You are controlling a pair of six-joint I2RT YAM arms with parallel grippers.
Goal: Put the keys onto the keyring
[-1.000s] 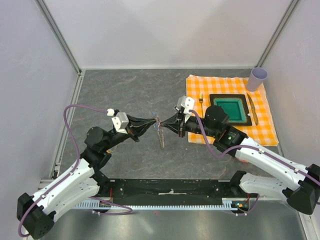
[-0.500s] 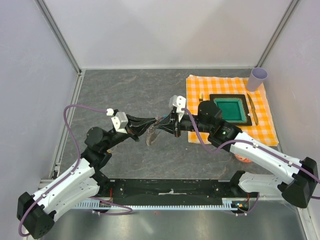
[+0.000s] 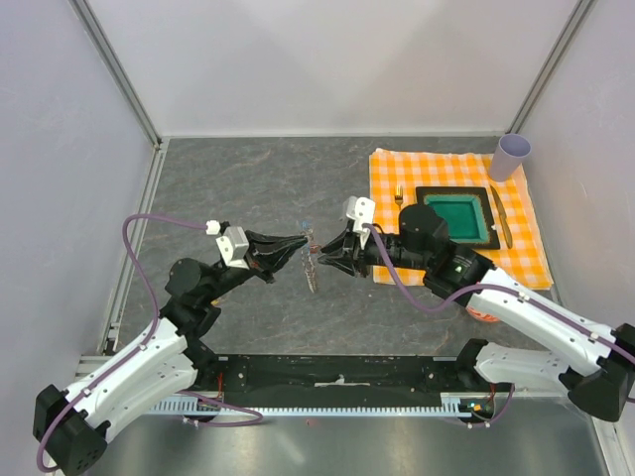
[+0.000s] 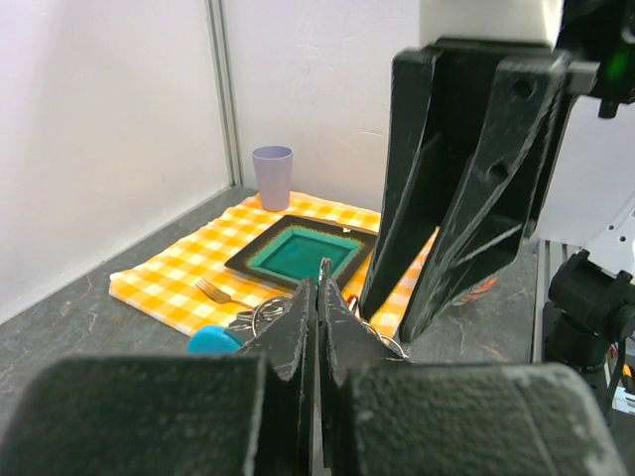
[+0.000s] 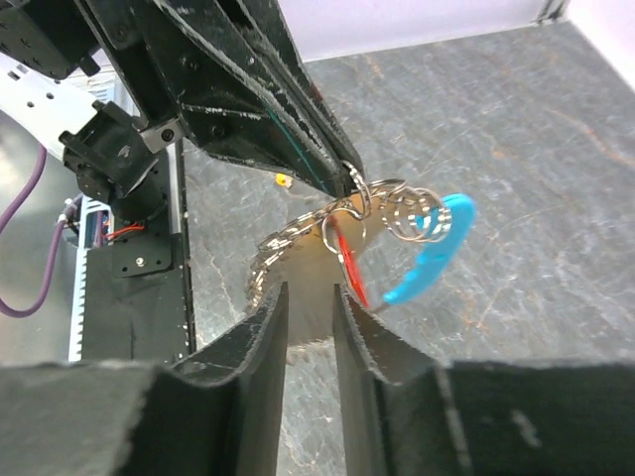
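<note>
Left gripper (image 3: pixel 301 239): clenched on the keyring (image 5: pixel 286 241), which is held clear above the grey table (image 3: pixel 238 183) near its middle. The fingertips pinch the wire rings at the top. The fine chain hangs below in a bunch, and the curved blue plastic piece (image 5: pixel 429 253) juts out to one side. The key (image 5: pixel 349 266), showing red, hangs among the rings beside the blue piece; whether it is threaded onto a ring cannot be told.

Right gripper (image 3: pixel 319 255): released, fingers a little apart, nothing between them. It faces the left gripper tip to tip, just beside the hanging bunch. In the right wrist view the key's lower end lies at the edge of one finger (image 5: pixel 372 347); contact cannot be determined.

A tiny yellow object (image 5: pixel 283 180) lies on the table near the left arm.

Farther right: an orange checked cloth (image 3: pixel 442 167) lies flat, carrying a fork (image 3: pixel 399 196), a green square plate (image 3: pixel 456 216) with a black rim, and a knife (image 3: pixel 501 218). A lilac cup (image 3: pixel 513 156) stands upright at the cloth's far corner
</note>
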